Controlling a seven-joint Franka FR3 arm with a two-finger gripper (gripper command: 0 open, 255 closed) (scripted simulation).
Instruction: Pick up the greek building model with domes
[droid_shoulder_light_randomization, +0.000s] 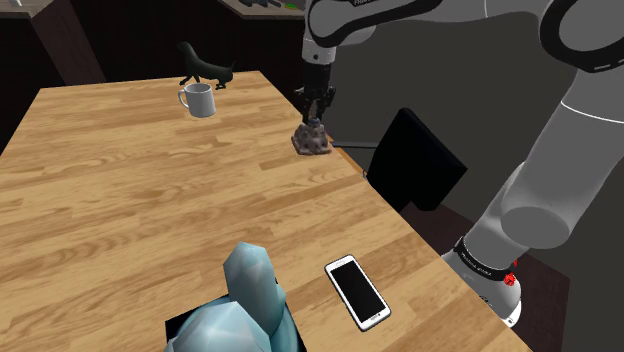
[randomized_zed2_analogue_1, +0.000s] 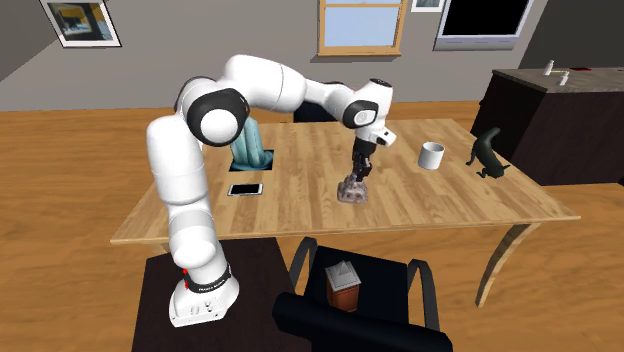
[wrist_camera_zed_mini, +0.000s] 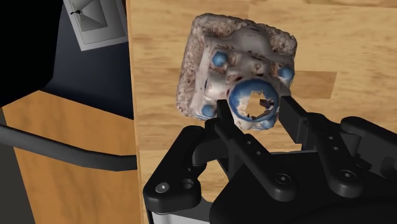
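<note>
Room check, I see grey walls | wood plank floor | wood-framed window, pale daylight | framed picture and black screen up high | long wooden table | black armchair at its near side | dark cabinet at the second exterior view's right.

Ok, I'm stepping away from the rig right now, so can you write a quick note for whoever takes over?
Gripper: shut on the building model from above, fingers clasping its big blue dome.
Model: near the table edge beside the black chair; it looks to be standing on the wood.
Done: reach and grasp.
Left: lift the model off the table. The mug and phone are well away from it.
</note>
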